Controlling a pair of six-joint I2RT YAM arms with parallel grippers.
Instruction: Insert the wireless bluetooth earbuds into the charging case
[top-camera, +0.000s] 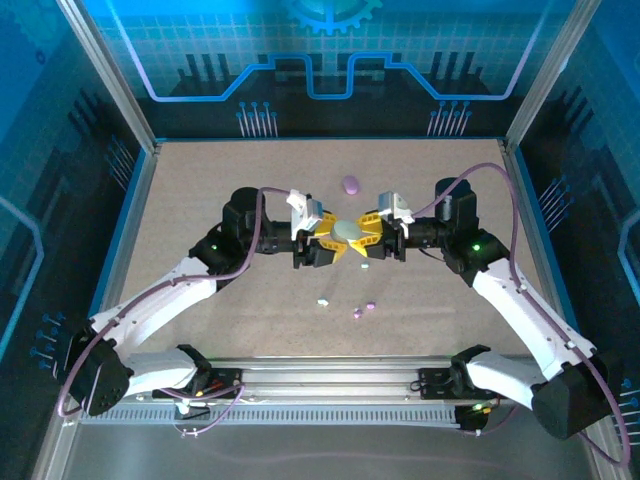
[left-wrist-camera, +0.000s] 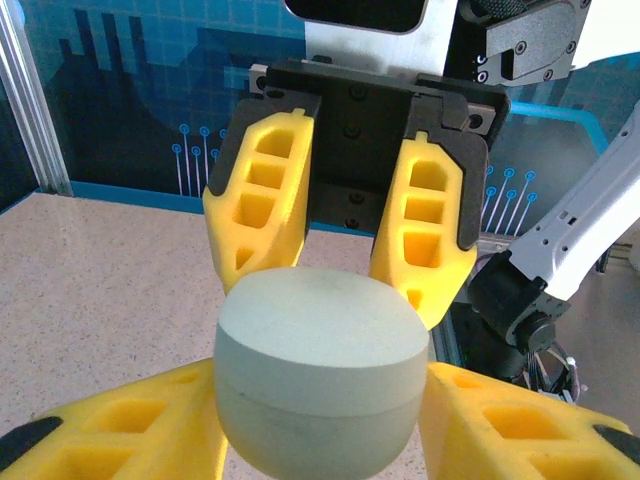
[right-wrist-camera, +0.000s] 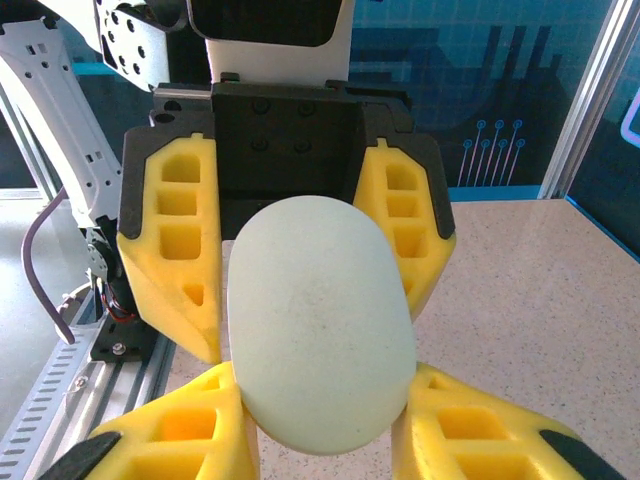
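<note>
The mint case (top-camera: 348, 231) is a pale, plain grey-green; the purple case (top-camera: 350, 184) is lilac. The earbuds (top-camera: 357, 313) show purple and mint. The end effector fingers (left-wrist-camera: 130, 425) are bright yellow on black mounts. The arms (top-camera: 150, 300) are white with black joints, and the cables (top-camera: 490, 166) are purple. The desk (top-camera: 200, 200) is speckled beige. The backdrop (top-camera: 320, 60) is blue with circuit lines.

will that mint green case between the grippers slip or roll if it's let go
Probably rigid: the mint green case shows no denting between the yellow fingers. Its smooth rounded shell could slip from a light pinch, and it might rock or roll on the table.
</note>
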